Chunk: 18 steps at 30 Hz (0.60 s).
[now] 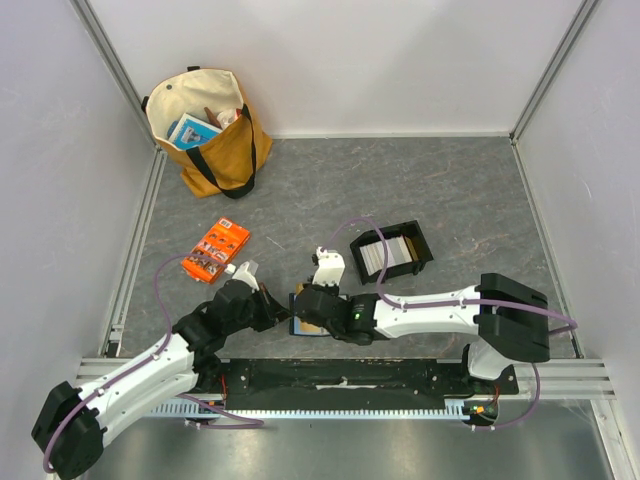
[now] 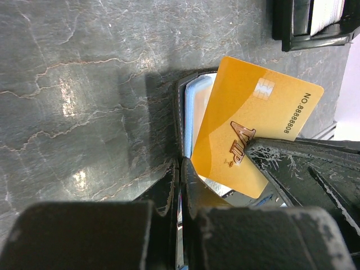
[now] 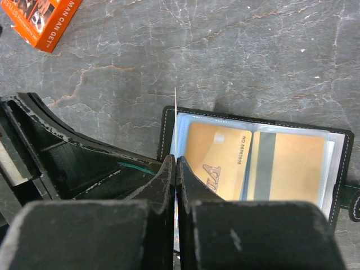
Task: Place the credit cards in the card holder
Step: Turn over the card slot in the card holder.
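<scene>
left gripper (image 2: 180,169): fingers pressed almost together on the near left edge of the holder (image 3: 167,132), a thin bluish layer caught between them.
right gripper (image 3: 175,163): closed tight on an orange card (image 2: 247,112); from its own camera the card shows only as a thin pale line rising from the fingertips.
card: stands tilted over the left half of the holder, its lower edge down at the sleeves; chip, "vip" and a printed number face the left wrist camera; whether it has entered a slot i cannot tell.
holder: lies open flat on the table (image 1: 450,190), between the two grippers and near the arm bases.
sleeved cards: two orange ones lie behind clear sleeves, one (image 3: 216,152) with a printed number, the other (image 3: 289,163) with a grey stripe.
tray (image 1: 425,250): black, behind the right gripper, apart from the holder; whitish cards (image 1: 385,255) stacked inside.
packet (image 1: 217,250): orange, flat on the table behind the left gripper.
bag (image 1: 215,150): tan tote, upright in the far left corner.
</scene>
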Available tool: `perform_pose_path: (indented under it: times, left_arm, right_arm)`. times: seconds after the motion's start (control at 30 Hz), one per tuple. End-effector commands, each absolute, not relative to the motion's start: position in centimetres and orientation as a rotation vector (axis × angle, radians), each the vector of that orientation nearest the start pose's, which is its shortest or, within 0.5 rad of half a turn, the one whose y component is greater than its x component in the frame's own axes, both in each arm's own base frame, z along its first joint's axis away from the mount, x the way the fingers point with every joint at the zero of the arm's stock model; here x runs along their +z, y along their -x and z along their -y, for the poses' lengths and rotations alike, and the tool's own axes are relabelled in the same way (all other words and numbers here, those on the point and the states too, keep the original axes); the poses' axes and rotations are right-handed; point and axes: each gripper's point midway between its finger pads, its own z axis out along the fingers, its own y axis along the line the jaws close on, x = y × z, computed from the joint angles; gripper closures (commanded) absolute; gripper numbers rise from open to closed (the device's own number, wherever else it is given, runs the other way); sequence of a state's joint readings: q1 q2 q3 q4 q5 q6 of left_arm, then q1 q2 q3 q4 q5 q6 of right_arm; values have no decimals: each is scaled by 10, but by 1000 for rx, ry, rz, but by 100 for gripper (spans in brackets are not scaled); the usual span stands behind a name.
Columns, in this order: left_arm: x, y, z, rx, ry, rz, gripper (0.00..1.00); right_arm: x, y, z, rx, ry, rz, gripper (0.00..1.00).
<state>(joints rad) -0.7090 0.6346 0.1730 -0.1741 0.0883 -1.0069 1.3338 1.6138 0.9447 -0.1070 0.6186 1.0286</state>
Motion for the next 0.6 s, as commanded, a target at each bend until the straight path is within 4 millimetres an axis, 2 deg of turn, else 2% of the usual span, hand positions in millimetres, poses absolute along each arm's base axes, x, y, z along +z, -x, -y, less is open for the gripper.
perform_pose_path:
  times: [0.0, 0.2, 0.3, 0.43, 0.57]
  left_arm:
    - [61, -150, 199, -1051, 328, -2357, 98]
    - [62, -150, 198, -1043, 330, -2353, 98]
    - [64, -150, 199, -1051, 326, -2347, 98]
    - [65, -151, 199, -1052, 325, -2345, 98]
    - [62, -150, 198, -1046, 330, -2350, 98]
  right_arm:
    - [108, -173, -396, 583, 18, -2197, 100]
    - [116, -169, -396, 415, 113, -2186, 100]
    - [110, -165, -398, 367, 145, -2200, 100]
    - [108, -165, -397, 349, 145, -2205, 100]
    - [123, -165, -400, 396, 135, -2182, 100]
